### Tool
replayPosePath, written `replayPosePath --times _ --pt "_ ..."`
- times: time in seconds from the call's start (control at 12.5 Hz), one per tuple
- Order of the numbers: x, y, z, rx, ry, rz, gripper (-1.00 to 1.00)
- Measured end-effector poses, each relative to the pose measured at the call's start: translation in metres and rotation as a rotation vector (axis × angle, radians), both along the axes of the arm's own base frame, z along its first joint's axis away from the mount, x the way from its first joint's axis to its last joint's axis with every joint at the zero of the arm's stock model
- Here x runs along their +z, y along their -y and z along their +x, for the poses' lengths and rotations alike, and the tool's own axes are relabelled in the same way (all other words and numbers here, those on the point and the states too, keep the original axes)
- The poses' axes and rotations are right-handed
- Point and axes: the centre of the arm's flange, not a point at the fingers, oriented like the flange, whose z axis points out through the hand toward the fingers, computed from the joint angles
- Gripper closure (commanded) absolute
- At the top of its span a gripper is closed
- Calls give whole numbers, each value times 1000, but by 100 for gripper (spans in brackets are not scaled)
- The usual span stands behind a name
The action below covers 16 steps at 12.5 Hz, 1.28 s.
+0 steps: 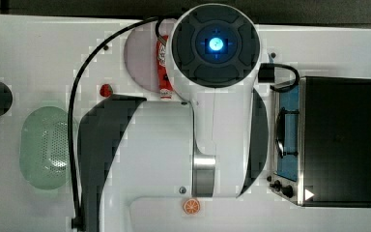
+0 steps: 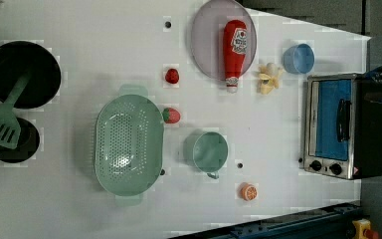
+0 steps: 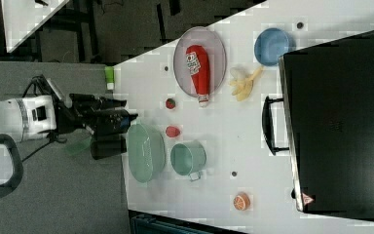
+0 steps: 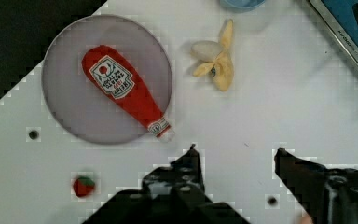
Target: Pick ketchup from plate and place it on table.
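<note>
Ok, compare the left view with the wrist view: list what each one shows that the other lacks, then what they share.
Left view alone: the green perforated basket, green cup, orange slice, black pan, green spatula and a second strawberry beside the basket.

Wrist view alone: the empty gap between the end effector's parted fingers, over bare table.

Both: the end effector, the ketchup lying on the plate with its pale tip past the rim, the peeled banana, one strawberry, the toaster oven.

One ketchup bottle [image 2: 234, 51], one plate [image 2: 204, 40], two strawberries [image 2: 172, 75], one banana [image 2: 270, 78], one orange slice [image 2: 248, 191], one blue bowl [image 2: 298, 58].
</note>
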Motion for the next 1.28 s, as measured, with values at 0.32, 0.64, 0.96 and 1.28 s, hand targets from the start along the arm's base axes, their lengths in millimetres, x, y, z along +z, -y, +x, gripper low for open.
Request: replayPosePath --times 0.32,0.64,0.96,1.28 --pt "29 2 -69 -58 -101 30 -100" --pt "63 -4 -64 -43 -5 26 -100" --pt "-6 -4 -17 5 -54 40 -100" --pt "-108 -13 19 127 -158 74 -100"
